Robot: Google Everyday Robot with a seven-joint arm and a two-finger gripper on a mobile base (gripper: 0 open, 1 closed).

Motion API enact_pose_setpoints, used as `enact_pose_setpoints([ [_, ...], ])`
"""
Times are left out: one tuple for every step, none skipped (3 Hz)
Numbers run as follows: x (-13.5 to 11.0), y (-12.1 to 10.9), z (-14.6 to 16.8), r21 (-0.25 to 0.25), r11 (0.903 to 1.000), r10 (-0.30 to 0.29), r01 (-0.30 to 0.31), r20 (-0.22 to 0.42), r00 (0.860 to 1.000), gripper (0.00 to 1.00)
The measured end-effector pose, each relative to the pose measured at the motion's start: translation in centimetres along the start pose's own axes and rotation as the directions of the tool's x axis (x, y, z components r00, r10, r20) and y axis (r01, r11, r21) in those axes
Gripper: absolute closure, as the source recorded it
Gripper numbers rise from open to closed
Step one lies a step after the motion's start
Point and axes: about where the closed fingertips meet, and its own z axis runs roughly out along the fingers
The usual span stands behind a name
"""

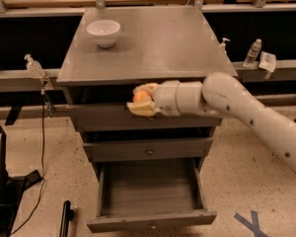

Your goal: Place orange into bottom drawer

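Note:
The orange (pixel 140 96) is held between the fingers of my gripper (pixel 142 100). The gripper reaches in from the right on a thick white arm. It hangs in front of the top drawer's front panel, just below the cabinet's top edge. The bottom drawer (pixel 150 221) stands pulled open below it, a wide grey box whose inside shows nothing in it. The orange is above the drawer's back left part, well above its floor.
A white bowl (pixel 104 32) stands on the grey cabinet top (pixel 158 43) at the back left. The middle drawer (pixel 149 150) is shut. Bottles stand on rails at the left (pixel 33 66) and right (pixel 252 53). A black stand (pixel 2 181) is at the lower left on the floor.

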Motion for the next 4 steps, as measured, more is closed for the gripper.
enact_pose_setpoints([
  [7.5, 3.1, -1.6, 0.017, 0.9959, 0.09, -0.089, -0.099, 0.991, 1.0],
  [8.4, 4.0, -1.3, 0.0, 0.9952, 0.098, -0.098, -0.112, 0.989, 1.0],
  [12.1, 6.3, 2.4, -0.101, 0.9866, 0.114, -0.128, -0.134, 0.984, 1.0],
  [17.3, 9.3, 5.5, -0.187, 0.9751, 0.109, -0.119, -0.062, 0.992, 1.0],
])
